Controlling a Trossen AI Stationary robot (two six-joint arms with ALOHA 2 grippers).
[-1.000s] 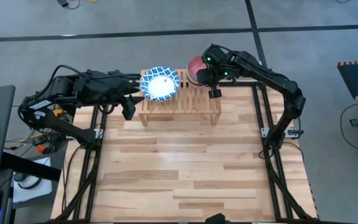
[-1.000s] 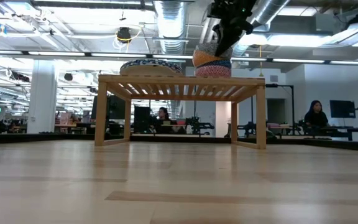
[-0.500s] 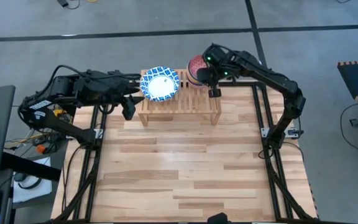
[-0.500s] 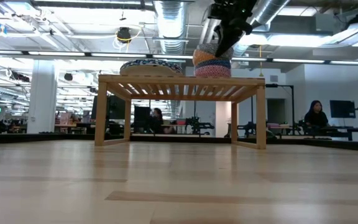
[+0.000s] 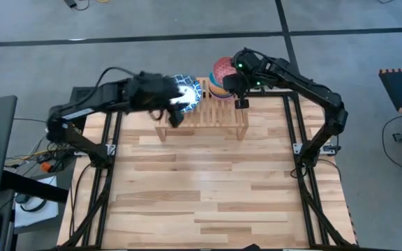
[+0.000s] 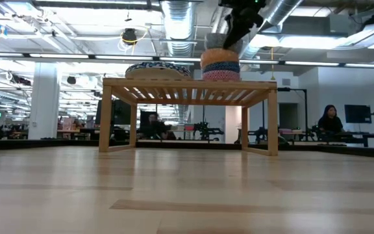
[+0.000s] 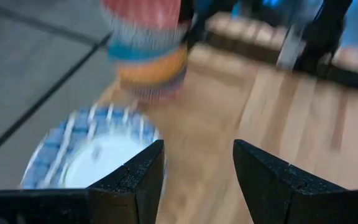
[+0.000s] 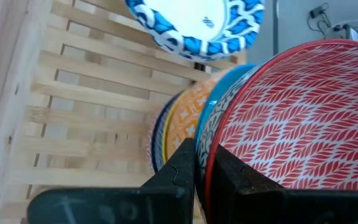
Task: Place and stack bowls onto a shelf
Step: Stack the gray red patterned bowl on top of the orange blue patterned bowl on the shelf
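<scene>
Since the earlier frames, the left arm has swung in from the table's left edge, and the left gripper [image 5: 176, 111] now hangs over the left end of the shelf [image 5: 222, 115], partly covering the stack of wide white bowls with blue rims [image 5: 190, 94]. Its fingers stand apart with nothing between them, as the left wrist view shows. The stack of small deep bowls [image 6: 220, 65] also looks more level on the slats than before, when it leaned a little.

On the left part of the shelf, the wide bowls lie flat; I cannot tell how many are in the pile. To the right of them, near the middle, the small stack stands with the red bowl [image 8: 291, 118] on top, then light blue, yellow and a dark 1 below.

The right gripper [image 8: 201, 165] is nearly closed, pinching the thin rim of the red bowl, 1 finger inside and 1 outside.

These bowls look like glazed ceramic: stiff, rather heavy, slippery and easy to chip. The rim is the only good place for a grip, so I think the hold should be firm and any release gentle, because a nested stack can slide or tip.
</scene>
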